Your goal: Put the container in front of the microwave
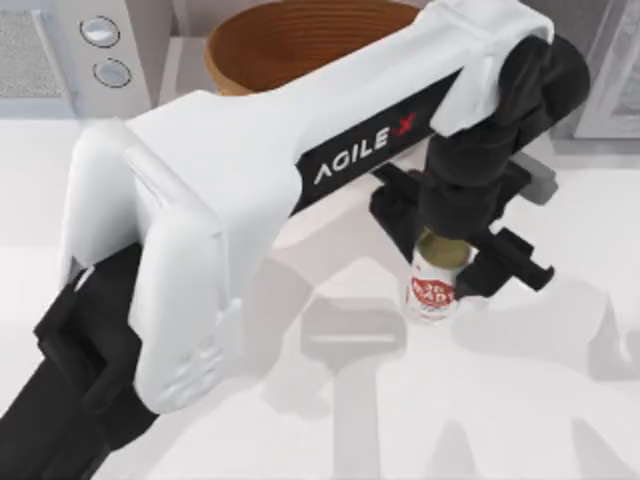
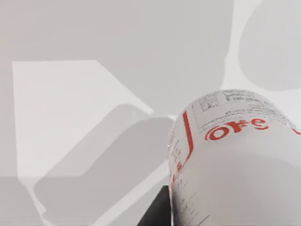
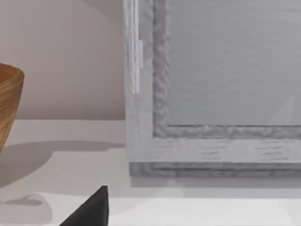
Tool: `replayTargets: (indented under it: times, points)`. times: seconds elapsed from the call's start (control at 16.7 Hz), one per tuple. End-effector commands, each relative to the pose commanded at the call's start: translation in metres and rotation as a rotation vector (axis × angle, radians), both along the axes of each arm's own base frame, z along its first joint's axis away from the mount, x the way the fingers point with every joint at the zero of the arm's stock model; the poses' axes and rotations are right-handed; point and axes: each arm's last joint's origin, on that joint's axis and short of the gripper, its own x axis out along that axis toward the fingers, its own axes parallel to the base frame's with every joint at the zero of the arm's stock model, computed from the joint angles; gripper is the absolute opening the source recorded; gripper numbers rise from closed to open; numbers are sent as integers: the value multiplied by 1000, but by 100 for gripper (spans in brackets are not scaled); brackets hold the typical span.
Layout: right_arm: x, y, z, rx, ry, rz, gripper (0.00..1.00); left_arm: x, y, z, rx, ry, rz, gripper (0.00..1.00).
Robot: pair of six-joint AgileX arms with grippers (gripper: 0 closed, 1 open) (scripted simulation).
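The left gripper (image 1: 452,262) reaches across from the bench's left edge and stands directly over the container (image 1: 433,285), which sits upright on the white bench (image 1: 560,400) right of centre, nearer the front edge than the back. Its dark jaws stand on either side of the can's dull gold top, and they look closed on it, the label crowding the left wrist view close up (image 2: 235,160). The microwave (image 1: 70,50) is in the back-left corner, its two silver dials facing the bench, with the brown bowl (image 1: 290,40) just beside it along the back edge. A darker appliance (image 3: 211,84) stands in the back-right corner, and the right gripper (image 3: 89,209) is parked facing it; whether its jaws are open or shut I cannot tell. The step in hand seems to be securing the can and carrying it. To do that well, I would confirm a firm, centred grip before lifting, raise the can straight up so it stays upright, then travel left along the bench well short of the bowl, setting it down on the open surface before the dials.
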Motion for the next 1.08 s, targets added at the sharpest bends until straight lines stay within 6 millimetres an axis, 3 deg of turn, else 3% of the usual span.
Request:
replayTargets:
  times: [0.3, 0.48, 0.72, 0.9, 1.08]
  points:
    - [0, 0, 0, 0, 0, 0, 100, 1, 1, 2, 0, -1, 1, 0]
    - [0, 0, 0, 0, 0, 0, 100, 19, 22, 11, -12, -20, 47, 0]
    - [0, 0, 0, 0, 0, 0, 100, 65, 90, 25, -23, -48, 190, 0]
    - [0, 0, 0, 0, 0, 0, 100, 96, 160, 28, -14, -53, 327, 0]
    - [0, 0, 0, 0, 0, 0, 100, 115, 240, 24, 1, -38, 476, 0]
